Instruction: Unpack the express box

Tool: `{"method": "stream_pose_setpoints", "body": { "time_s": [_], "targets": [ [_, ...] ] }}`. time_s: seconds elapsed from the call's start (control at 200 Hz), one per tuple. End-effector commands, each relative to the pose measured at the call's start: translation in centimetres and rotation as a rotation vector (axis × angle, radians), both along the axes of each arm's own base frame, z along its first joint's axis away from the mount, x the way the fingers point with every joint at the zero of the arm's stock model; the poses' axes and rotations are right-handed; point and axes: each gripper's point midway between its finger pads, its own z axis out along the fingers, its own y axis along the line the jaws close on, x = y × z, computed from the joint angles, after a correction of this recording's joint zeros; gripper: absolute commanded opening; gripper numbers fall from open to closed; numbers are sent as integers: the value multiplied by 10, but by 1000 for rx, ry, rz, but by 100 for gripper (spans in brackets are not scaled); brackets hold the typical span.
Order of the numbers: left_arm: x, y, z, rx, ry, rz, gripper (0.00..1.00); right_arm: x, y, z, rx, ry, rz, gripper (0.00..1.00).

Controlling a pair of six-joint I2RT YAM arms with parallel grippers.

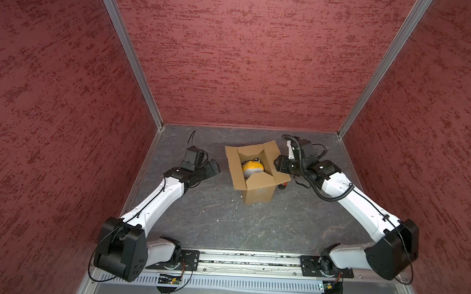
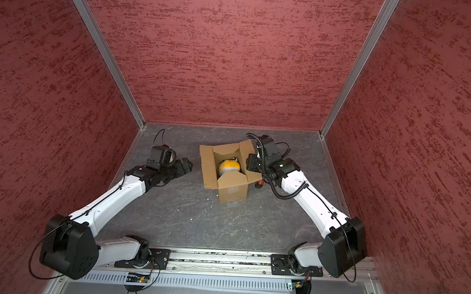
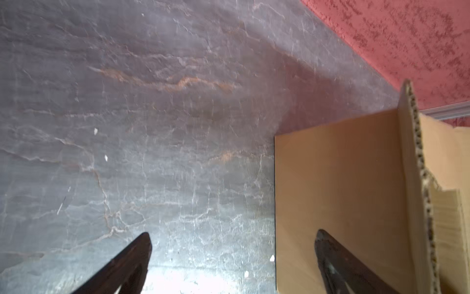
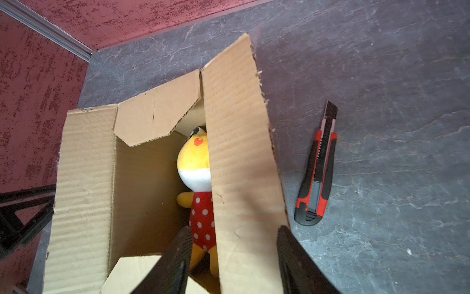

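The express box stands upright mid-table with its top flaps spread open. An orange-and-yellow plush toy in a red dotted dress lies inside. My right gripper hovers over the box's right long flap. It is open, one finger over the box's inside and one past the flap's outer edge. My left gripper is open low beside the box's left side, holding nothing.
A red-and-black utility knife lies on the table just right of the box, under the flap's edge, blade tip extended. Red textured walls close in the grey stone-patterned table on three sides.
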Motion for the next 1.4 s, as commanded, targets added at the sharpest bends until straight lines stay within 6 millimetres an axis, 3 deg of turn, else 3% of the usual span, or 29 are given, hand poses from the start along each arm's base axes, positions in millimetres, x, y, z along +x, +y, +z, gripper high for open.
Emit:
{"method": "stream_pose_setpoints", "body": {
  "time_s": [0.0, 0.125, 0.225, 0.346, 0.396, 0.536, 0.681, 1.082, 1.393],
  "targets": [
    [26, 1, 17, -20, -68, -20, 100, -11, -13, 13, -4, -8, -45, 56],
    [55, 1, 23, -48, -98, -40, 98, -27, -20, 10, -30, 23, -56, 53],
    [78, -6, 28, -66, -125, -77, 91, -43, -23, 5, -60, 57, -58, 51],
    [104, -17, 27, -75, -133, -137, 60, -67, -21, 6, -80, 85, -49, 51],
    [114, -22, 27, -85, -134, -163, 54, -78, -21, 6, -84, 98, -49, 51],
    [138, -36, 29, -110, -141, -232, 49, -111, -22, 0, -72, 149, -54, 49],
    [155, -54, 28, -142, -140, -313, 48, -133, -11, -22, -49, 209, -24, 48],
    [176, -102, 38, -184, -199, -565, 47, -122, 38, -64, 1, 255, 71, 48],
    [171, -134, 35, -226, -193, -678, 48, -112, 45, -70, 45, 229, 43, 48]
  ]
}}
